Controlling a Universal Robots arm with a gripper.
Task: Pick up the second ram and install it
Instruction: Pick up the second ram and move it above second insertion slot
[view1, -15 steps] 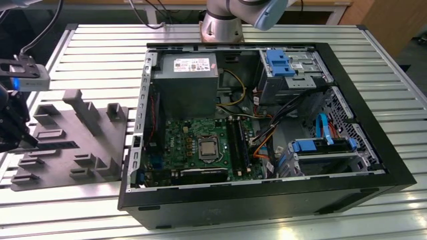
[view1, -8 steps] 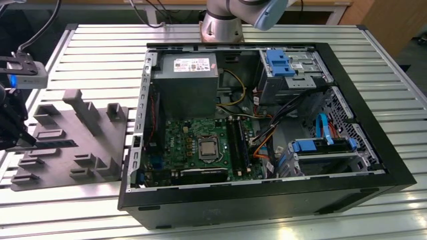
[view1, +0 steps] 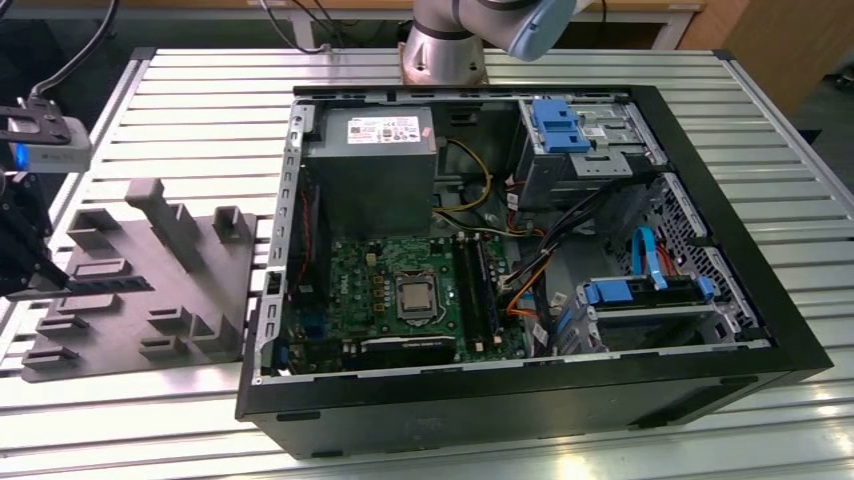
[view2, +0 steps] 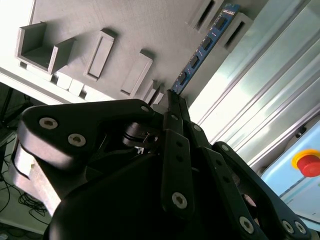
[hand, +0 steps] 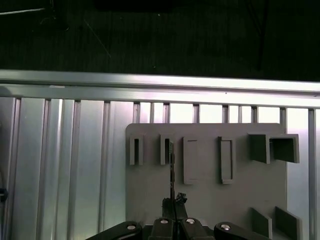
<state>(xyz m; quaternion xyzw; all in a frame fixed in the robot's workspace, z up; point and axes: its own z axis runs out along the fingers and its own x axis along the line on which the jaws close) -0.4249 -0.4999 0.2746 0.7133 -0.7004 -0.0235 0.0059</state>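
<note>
Held in the gripper's fingertips above the grey fixture plate (view2: 95, 20), the second ram (view2: 205, 46) shows as a slim blue board with dark chips, its far part showing between two slotted blocks of that plate. Its near end runs straight into the tips of the gripper (view2: 172, 97), whose black fingers (view2: 176, 145) converge to a point there and look pinched together on the thin board. In the first wrist view the stick appears edge-on, a dark line leading from near one of the plate's narrow slots to the gripper tips at the frame's lower edge. In the exterior view the fixture plate lies on the slatted aluminium table (view1: 200, 80) at the exterior view's left, just beside the open computer case (view1: 534, 400), and the ram is a dark strip near the plate's outer side, well apart from the case. Inside the case sit the green motherboard (view1: 360, 270), a grey power supply (view1: 367, 170) and bright blue drive-bay clips (view1: 558, 125). The arm's base (view1: 447, 50) stands on the table on the far side of the case. A red button (view2: 307, 162) on a yellow ring shows off the table in the second wrist view.
</note>
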